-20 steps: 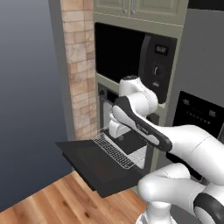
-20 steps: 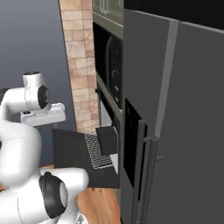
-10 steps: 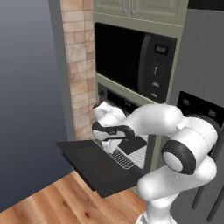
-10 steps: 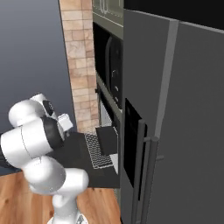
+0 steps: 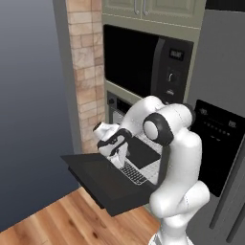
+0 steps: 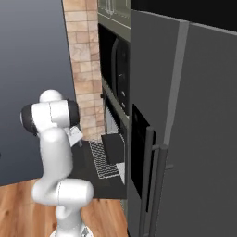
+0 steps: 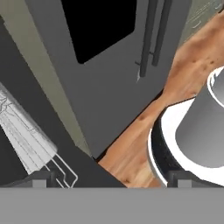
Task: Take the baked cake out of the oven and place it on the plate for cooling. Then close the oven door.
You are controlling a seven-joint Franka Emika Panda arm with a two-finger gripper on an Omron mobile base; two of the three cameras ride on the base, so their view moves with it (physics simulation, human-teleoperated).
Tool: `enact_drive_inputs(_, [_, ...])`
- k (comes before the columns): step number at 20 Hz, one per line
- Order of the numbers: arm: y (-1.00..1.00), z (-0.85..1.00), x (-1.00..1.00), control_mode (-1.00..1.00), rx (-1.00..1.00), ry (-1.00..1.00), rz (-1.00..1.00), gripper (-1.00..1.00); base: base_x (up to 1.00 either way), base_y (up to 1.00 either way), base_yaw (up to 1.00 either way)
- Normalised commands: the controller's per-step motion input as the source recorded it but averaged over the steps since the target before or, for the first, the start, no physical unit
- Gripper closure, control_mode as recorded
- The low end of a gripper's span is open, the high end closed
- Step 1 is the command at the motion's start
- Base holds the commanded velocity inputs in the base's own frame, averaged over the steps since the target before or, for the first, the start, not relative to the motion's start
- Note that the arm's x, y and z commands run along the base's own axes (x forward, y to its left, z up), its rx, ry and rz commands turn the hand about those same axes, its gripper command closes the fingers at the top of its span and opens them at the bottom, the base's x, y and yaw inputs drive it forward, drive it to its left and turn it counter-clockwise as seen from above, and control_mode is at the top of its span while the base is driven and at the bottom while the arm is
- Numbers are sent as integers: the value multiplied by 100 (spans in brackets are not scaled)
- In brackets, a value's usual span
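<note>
The oven (image 5: 116, 114) stands open, its oven door (image 5: 102, 184) folded down flat like a black shelf. A wire rack (image 5: 135, 172) is pulled out over the door, with a dark flat tray (image 5: 144, 152) lying on it. My gripper (image 5: 116, 159) hangs low over the rack's left side, fingers pointing down and open with nothing between them. In the hand view the fingertips (image 7: 40, 179) stand wide apart above the rack (image 7: 27, 133) and the door's edge. From the right, the door (image 6: 99, 181) and tray (image 6: 113, 148) sit beside my arm. The cake and the plate are out of view.
A large black microwave (image 5: 139, 61) sits above the oven. A brick column (image 5: 86, 72) rises to the left, and a tall grey fridge (image 6: 194, 139) with bar handles (image 7: 152, 37) stands close on the right. Wooden floor (image 5: 57, 220) lies below the door.
My arm has folded and swung round, and the hand has shifted left, low over the pulled-out rack. The door, rack and tray have stayed put.
</note>
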Motion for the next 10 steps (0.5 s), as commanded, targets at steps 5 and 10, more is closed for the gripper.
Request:
enact_drive_inputs(5, [-1,-80,66,-100,0,1,22,-100,0,0,0])
enact_drive_inputs(10, [-7,-91,71,-100,1,8,9,-100,0,0,0])
